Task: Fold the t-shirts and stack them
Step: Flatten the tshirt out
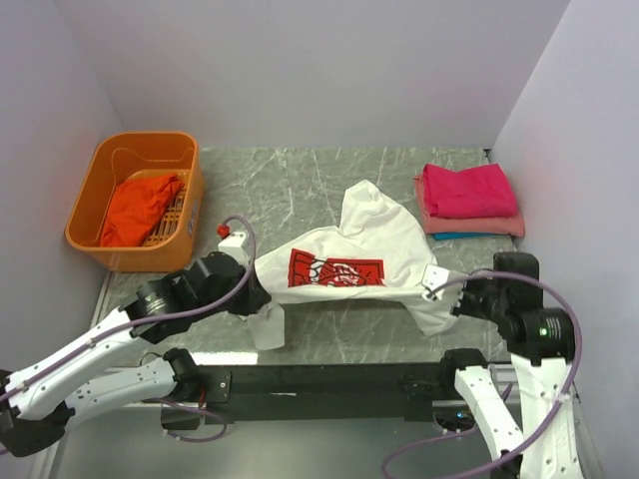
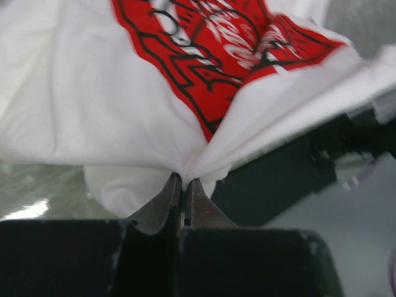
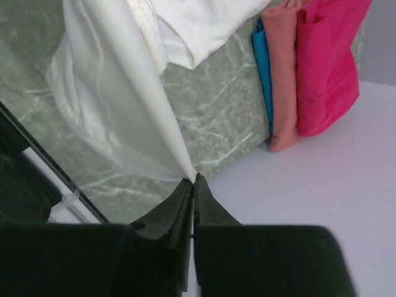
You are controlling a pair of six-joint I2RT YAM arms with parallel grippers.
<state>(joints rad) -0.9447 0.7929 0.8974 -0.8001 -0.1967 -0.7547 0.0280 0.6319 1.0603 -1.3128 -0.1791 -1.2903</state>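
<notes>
A white t-shirt (image 1: 374, 244) with a red print (image 1: 335, 269) hangs stretched between both grippers above the table's near part. My left gripper (image 1: 258, 295) is shut on its left edge; the left wrist view shows the cloth (image 2: 93, 99) pinched at the fingertips (image 2: 184, 180). My right gripper (image 1: 446, 291) is shut on its right edge; the right wrist view shows a thin corner of the cloth (image 3: 117, 93) between the tips (image 3: 193, 180). A folded stack of magenta (image 1: 467, 190), pink (image 1: 479, 227) and blue shirts lies at the back right. An orange-red shirt (image 1: 138, 208) lies in the basket.
An orange plastic basket (image 1: 118, 155) stands at the back left on the grey marble table (image 1: 290, 180). White walls close in the back and both sides. The black arm mounting rail (image 1: 329, 384) runs along the near edge.
</notes>
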